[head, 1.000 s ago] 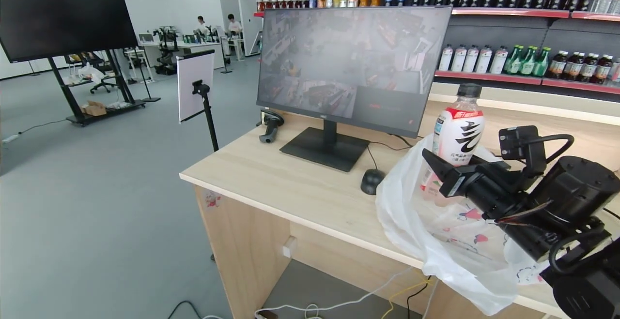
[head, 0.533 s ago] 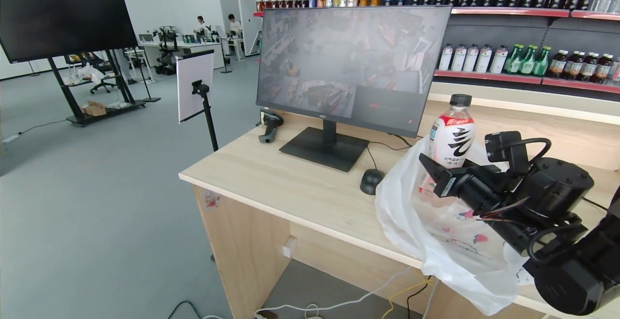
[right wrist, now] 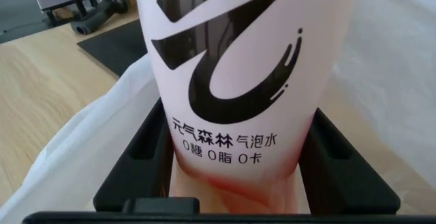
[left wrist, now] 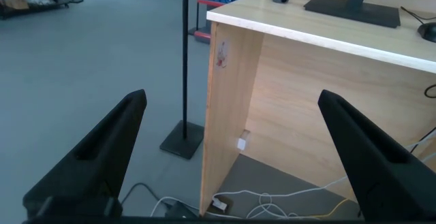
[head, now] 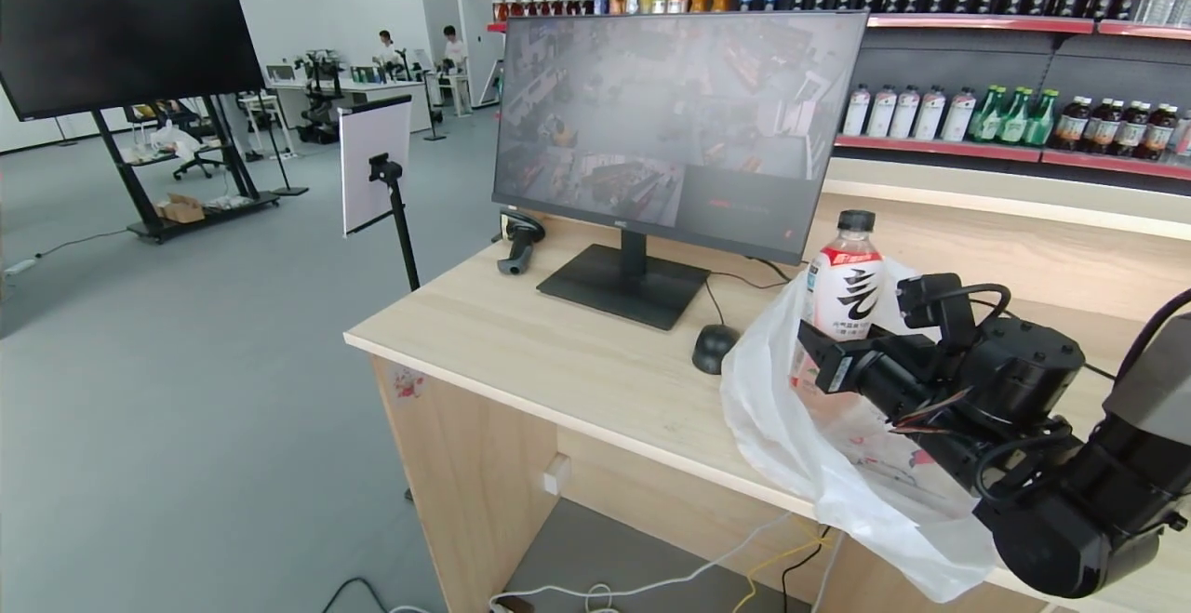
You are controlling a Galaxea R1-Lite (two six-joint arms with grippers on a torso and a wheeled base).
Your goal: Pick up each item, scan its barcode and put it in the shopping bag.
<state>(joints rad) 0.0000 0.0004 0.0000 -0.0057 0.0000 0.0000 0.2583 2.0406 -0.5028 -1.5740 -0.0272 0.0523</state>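
1. Your left end effector (left wrist: 231,101) hangs with its jaws wide apart and empty, beside the counter's (head: 558,353) side panel.
2. The scanner (head: 516,241) rests at the counter's far left corner, left of centre in the head view, well apart from the bottle.
3. Right of centre, the bottle (head: 845,287) has dropped lower over the past second and stands upright in the shopping bag's (head: 772,408) open mouth.
4. Your right end effector (head: 831,350) is clamped on the bottle's lower body, so release looks near.
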